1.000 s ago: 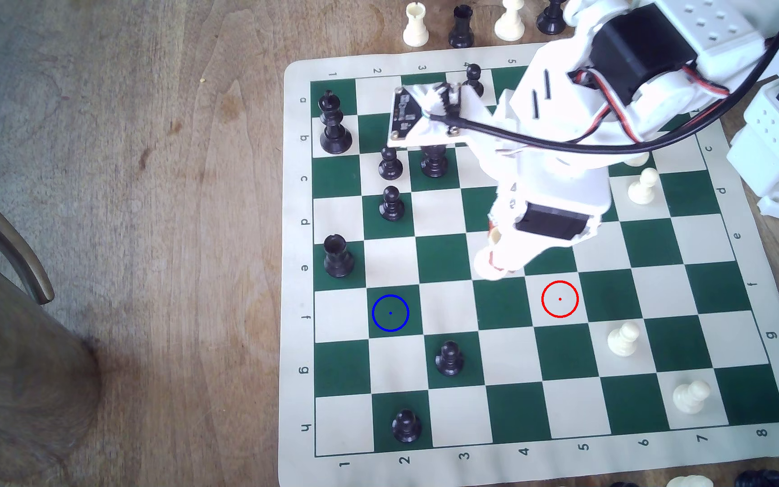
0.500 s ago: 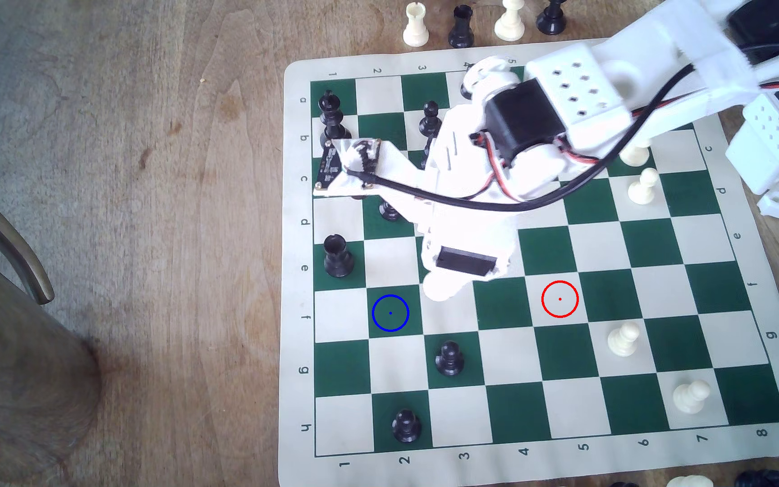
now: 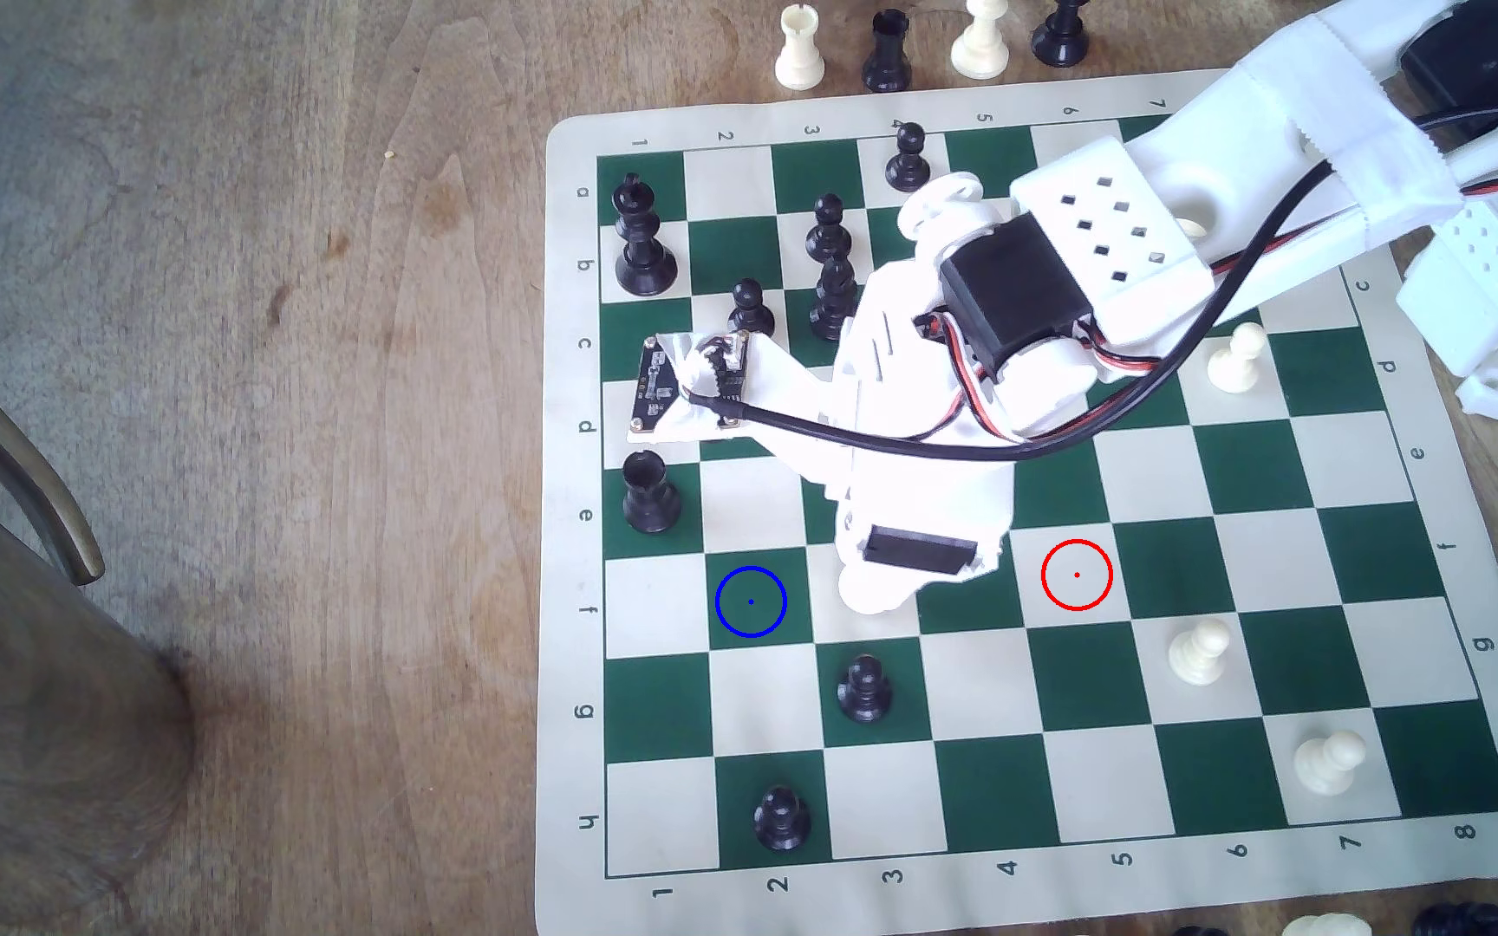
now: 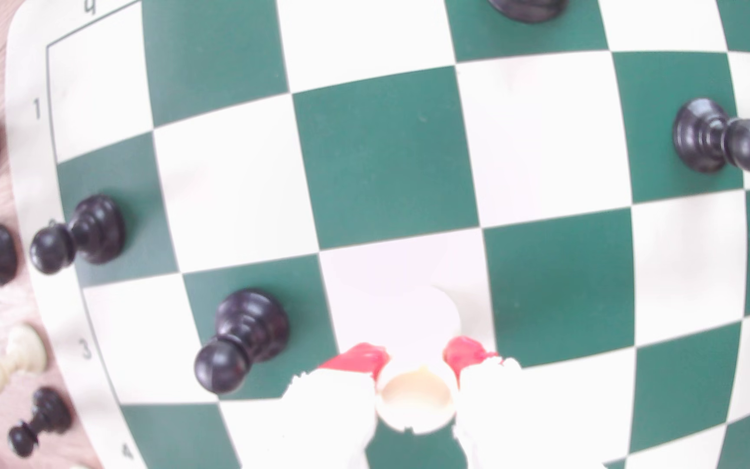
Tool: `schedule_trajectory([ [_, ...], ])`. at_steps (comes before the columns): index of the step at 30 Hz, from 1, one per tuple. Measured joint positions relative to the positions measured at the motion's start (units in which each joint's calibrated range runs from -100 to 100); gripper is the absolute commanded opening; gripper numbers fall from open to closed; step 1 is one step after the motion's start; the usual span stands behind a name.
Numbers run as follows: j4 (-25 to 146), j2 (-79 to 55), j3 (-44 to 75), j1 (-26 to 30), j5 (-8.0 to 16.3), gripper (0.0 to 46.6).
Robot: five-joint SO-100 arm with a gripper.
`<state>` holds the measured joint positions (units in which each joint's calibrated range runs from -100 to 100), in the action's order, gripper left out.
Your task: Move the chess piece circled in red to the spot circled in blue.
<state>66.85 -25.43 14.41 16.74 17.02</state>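
white rook (image 4: 416, 397) | between red-tipped fingers (image 4: 359, 358) | pinched both sides

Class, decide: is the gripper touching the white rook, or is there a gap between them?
Touching. In the wrist view the gripper has its red-padded fingertips pressed against both sides of the white rook, with no gap showing.

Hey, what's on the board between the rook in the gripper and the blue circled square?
Nothing stands there. In the exterior view, bare board separates the white rook, held in the gripper, from the blue-circled square. The nearest black pawn sits one row off.
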Motion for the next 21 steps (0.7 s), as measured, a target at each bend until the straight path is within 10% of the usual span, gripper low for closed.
schedule_trajectory([
  [6, -1.04, 0.00, -0.63, 0.00, 0.00, 2.5],
  [9, -1.04, 0.00, -0.63, 0.00, 0.00, 22.6],
  [11, -1.04, 0.08, -1.99, -0.22, 0.00, 25.3],
  [21, -3.59, 6.03, -8.22, -0.81, 0.00, 28.8],
])
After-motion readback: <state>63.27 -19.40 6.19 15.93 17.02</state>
